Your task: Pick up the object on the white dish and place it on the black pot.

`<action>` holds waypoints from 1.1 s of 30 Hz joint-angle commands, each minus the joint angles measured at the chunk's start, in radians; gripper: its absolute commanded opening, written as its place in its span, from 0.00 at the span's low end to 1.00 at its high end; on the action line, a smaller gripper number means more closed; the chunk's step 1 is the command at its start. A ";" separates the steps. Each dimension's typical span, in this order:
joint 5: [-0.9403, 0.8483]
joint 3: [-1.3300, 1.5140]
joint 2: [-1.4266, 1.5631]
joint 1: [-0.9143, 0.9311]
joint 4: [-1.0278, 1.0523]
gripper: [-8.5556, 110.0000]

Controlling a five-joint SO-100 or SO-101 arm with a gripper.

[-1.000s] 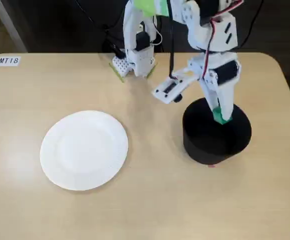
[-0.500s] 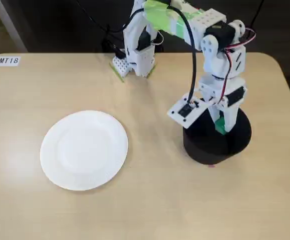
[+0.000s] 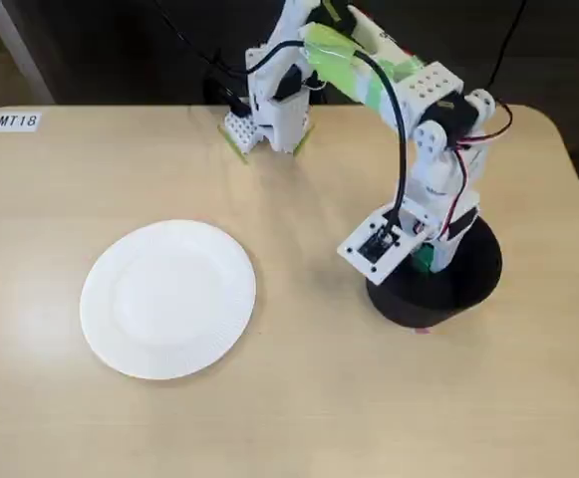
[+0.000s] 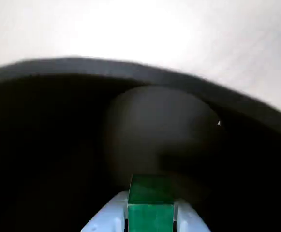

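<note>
The white dish [image 3: 168,298] lies bare on the left of the table in the fixed view. The black pot [image 3: 463,284] stands at the right. My gripper [image 3: 427,261] hangs down over the pot's top. In the wrist view the gripper [image 4: 151,217] is shut on the small green cube [image 4: 150,203], held between two pale fingers [image 4: 106,218] just above the pot's dark surface [image 4: 58,145]. A sliver of green [image 3: 424,261] shows between the fingers in the fixed view.
The arm's base [image 3: 274,110] stands at the table's back edge. A label reading MT18 [image 3: 17,121] sits at the back left corner. The table's right edge is close to the pot.
</note>
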 commanded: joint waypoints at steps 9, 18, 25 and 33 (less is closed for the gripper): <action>-0.046 -0.026 0.009 -0.017 0.032 0.19; -0.061 -0.028 0.034 -0.011 0.044 0.28; -0.034 -0.032 0.094 0.008 0.054 0.07; -0.066 -0.037 0.333 0.058 0.063 0.07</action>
